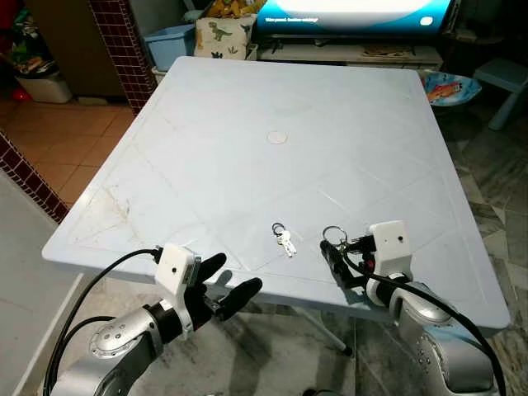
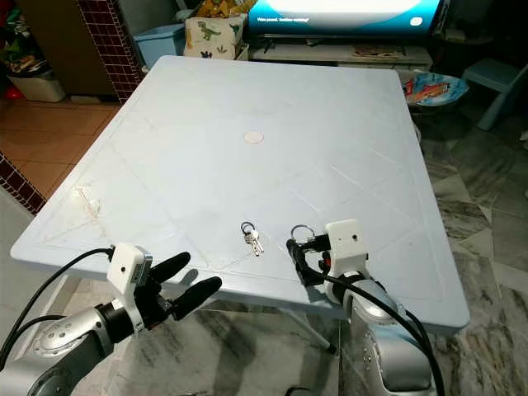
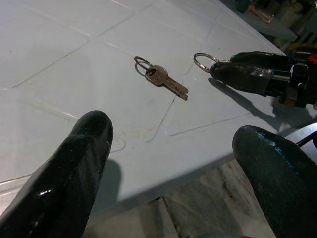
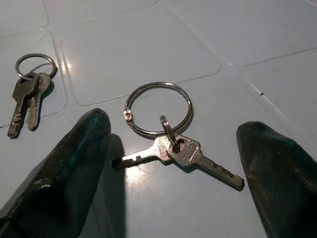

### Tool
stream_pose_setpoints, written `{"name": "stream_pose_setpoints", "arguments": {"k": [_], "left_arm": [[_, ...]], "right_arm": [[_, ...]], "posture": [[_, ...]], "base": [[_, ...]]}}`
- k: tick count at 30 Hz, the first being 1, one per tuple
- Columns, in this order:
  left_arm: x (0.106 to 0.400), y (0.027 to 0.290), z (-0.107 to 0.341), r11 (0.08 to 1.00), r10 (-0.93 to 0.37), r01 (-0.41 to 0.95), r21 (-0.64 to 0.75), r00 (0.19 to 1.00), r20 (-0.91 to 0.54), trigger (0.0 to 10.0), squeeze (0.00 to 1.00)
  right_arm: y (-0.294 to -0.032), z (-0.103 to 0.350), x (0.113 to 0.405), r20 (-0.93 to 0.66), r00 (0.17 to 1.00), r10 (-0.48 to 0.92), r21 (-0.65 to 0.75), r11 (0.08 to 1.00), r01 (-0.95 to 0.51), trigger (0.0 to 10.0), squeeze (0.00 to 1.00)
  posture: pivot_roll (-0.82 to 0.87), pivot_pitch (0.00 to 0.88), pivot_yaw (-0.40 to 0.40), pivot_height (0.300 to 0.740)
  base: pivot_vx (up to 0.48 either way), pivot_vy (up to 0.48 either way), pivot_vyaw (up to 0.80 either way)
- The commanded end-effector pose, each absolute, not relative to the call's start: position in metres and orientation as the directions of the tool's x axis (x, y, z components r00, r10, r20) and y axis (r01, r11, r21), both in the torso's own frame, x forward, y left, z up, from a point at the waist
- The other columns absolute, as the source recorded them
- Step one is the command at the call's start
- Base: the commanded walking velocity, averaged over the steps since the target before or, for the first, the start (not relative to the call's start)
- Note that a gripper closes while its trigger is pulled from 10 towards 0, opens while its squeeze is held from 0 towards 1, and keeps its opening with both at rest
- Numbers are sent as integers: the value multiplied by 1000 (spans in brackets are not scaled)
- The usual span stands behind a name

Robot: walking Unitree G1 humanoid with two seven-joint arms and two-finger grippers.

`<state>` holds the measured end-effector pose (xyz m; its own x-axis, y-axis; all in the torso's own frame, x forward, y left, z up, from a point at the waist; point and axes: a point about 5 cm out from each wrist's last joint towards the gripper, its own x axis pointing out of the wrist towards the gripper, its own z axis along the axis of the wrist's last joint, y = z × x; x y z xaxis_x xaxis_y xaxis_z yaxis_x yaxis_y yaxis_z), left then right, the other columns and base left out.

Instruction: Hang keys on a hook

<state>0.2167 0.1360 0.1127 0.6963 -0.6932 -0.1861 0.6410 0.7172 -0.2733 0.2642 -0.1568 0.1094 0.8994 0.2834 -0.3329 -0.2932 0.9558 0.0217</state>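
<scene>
Two key sets lie on the white plastic table (image 1: 289,107) near its front edge. A small pair of keys on a small ring (image 1: 283,238) rests left of a pair on a large silver ring (image 4: 158,109). My right gripper (image 4: 173,148) is open low over the table, its black fingers (image 4: 74,163) either side of the large-ring keys (image 1: 333,234) without touching them. Open as well, my left gripper (image 1: 235,274) hovers just off the table's front edge, pointing toward the small-ring keys (image 3: 161,77).
A round cap (image 1: 276,137) marks the table's middle. Behind the table stand a blue tub (image 1: 169,41), a dinosaur-print bag (image 1: 219,35) and a low shelf under a lit screen (image 1: 355,12). A blue stool (image 1: 503,78) and a colourful bowl (image 1: 450,87) sit at the right.
</scene>
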Motion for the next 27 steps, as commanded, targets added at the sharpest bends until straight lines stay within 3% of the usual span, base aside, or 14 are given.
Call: {"name": "stream_pose_setpoints", "arguments": {"k": [1, 2, 3, 4, 6, 7, 27], "left_arm": [[214, 134, 114, 714, -697, 646, -271, 691, -191, 10000, 0], [214, 134, 114, 713, -698, 645, -275, 690, -191, 10000, 0], [214, 134, 114, 712, -699, 645, -277, 689, -191, 10000, 0], [214, 134, 113, 712, -699, 646, -277, 689, -191, 10000, 0], [214, 134, 113, 711, -700, 647, -276, 688, -191, 10000, 0], [215, 134, 113, 711, -700, 648, -274, 688, -192, 10000, 0], [218, 132, 112, 710, -700, 645, -281, 689, -187, 10000, 0]], "right_arm": [[-152, 102, 263, -370, 871, 322, 53, 944, -326, 10000, 0], [-151, 101, 263, -372, 867, 332, 57, 940, -336, 10000, 0], [-150, 101, 263, -377, 860, 344, 59, 936, -348, 9216, 0], [-148, 100, 263, -381, 852, 361, 66, 929, -364, 2902, 0], [-146, 100, 263, -385, 842, 379, 74, 922, -381, 2902, 0], [-145, 100, 262, -384, 839, 385, 75, 919, -387, 0, 0], [-139, 96, 260, -402, 803, 440, 80, 891, -448, 0, 0]], "posture": [[18, 114, 25, 740], [18, 114, 25, 740], [18, 114, 25, 740], [18, 114, 25, 740], [18, 114, 25, 740], [18, 114, 25, 740], [15, 120, 31, 740]], "base": [[0, 0, 0], [0, 0, 0], [0, 0, 0], [0, 0, 0], [0, 0, 0], [0, 0, 0], [0, 0, 0]]}}
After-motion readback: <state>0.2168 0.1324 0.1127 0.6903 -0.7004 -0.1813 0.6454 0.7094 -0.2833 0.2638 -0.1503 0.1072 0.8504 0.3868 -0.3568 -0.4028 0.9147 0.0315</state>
